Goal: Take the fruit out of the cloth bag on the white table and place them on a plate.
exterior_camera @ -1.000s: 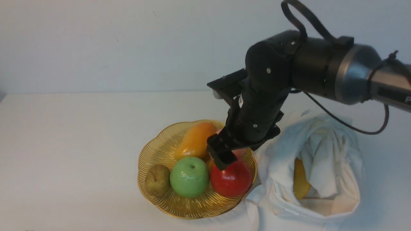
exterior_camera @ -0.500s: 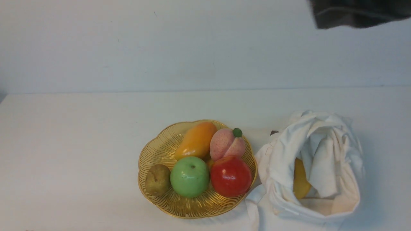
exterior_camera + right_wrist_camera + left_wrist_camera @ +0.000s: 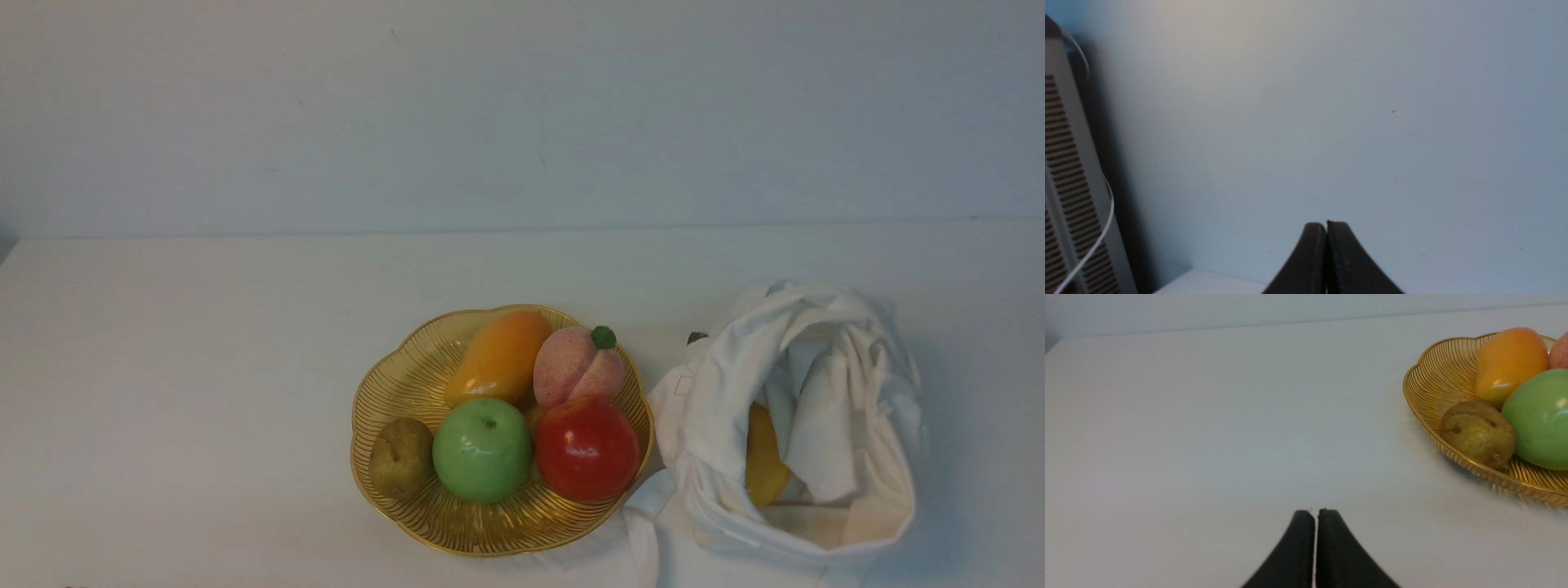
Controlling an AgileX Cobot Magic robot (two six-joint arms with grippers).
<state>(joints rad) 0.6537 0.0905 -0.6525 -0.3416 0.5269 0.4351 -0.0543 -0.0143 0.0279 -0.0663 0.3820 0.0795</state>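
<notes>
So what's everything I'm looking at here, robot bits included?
white table: one, plain white, under everything
plate: one, golden and ribbed, middle of the table
red apple: one, glossy red, on the plate at its near right
green apple: one, green, on the plate beside the red apple
mango: one, orange-yellow, at the back of the plate
peach: one, speckled pink with a green leaf, at the back right of the plate
brown fruit: one, dull brown, at the plate's left edge
cloth bag: one, crumpled white, right of the plate
yellow fruit: one, yellow, inside the bag, partly hidden
left gripper: one, black, shut, empty, above bare table
right gripper: one, black, shut, empty, facing a wall
</notes>
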